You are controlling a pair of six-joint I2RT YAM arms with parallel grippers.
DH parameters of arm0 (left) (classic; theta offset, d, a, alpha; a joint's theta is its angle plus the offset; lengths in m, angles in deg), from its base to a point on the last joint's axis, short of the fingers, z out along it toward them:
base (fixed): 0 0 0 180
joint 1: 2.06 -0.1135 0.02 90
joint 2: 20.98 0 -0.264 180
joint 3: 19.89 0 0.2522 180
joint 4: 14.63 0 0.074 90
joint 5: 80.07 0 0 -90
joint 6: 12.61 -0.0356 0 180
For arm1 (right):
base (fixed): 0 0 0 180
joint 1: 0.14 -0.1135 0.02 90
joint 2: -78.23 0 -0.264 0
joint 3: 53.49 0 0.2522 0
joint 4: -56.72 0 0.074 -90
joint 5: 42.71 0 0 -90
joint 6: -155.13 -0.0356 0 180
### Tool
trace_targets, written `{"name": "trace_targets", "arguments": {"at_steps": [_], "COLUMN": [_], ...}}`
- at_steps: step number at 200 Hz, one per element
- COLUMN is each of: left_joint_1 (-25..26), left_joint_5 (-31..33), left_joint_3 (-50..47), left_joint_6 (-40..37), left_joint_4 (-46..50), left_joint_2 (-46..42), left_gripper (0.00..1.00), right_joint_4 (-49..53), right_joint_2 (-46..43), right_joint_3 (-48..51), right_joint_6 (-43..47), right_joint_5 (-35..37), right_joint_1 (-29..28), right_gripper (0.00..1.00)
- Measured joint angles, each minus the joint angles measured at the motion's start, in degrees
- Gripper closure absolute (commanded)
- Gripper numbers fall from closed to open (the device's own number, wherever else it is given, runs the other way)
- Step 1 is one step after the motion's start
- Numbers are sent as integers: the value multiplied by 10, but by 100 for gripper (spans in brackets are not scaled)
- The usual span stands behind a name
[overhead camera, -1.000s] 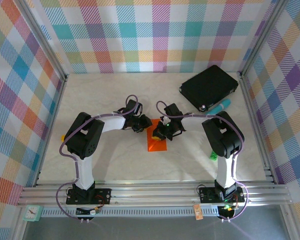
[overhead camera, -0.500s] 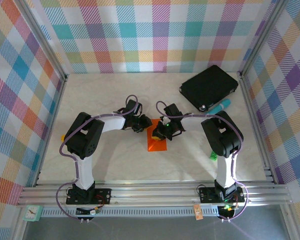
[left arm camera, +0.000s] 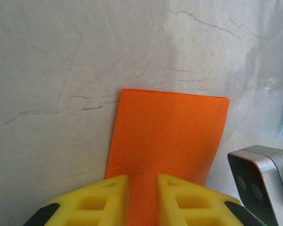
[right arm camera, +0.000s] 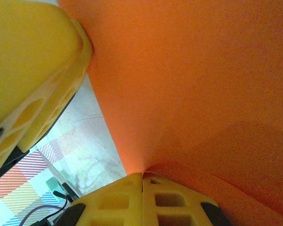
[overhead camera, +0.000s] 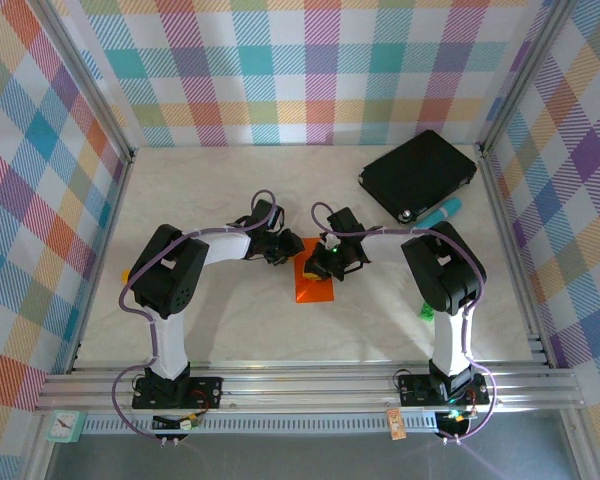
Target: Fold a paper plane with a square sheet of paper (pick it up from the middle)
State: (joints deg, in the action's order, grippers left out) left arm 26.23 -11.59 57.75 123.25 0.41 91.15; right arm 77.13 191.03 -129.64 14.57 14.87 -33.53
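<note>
A thin, matte orange square sheet of paper (overhead camera: 313, 284), showing as a crisp-edged rectangle, lies mid-table on the pale, veined table (overhead camera: 200, 195). The right gripper (right arm camera: 142, 181) is pinched tight on its lifted, curving edge. The left gripper (left arm camera: 141, 181), yellow fingers narrowly parted, straddles the sheet's flat end. Open tabletop surrounds them. A black pad (overhead camera: 418, 174) sits well apart.

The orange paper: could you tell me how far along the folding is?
Early. Done: the fold in half; the square sheet of paper lies mid-table, a plain rectangle. In hand: the right gripper is shut on its curled-up edge, the left gripper straddling it. Remaining: nose and wing folds, none visible.
</note>
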Motion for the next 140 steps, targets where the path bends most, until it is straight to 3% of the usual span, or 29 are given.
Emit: {"name": "trace_targets", "arguments": {"at_steps": [140], "left_joint_1": [0], "left_joint_5": [1], "left_joint_3": [-1], "left_joint_6": [8], "left_joint_4": [-2], "left_joint_2": [0], "left_gripper": [77], "right_joint_4": [1], "right_joint_2": [0], "right_joint_3": [-2], "right_joint_6": [6], "right_joint_5": [6], "right_joint_1": [0], "right_gripper": [95]}}
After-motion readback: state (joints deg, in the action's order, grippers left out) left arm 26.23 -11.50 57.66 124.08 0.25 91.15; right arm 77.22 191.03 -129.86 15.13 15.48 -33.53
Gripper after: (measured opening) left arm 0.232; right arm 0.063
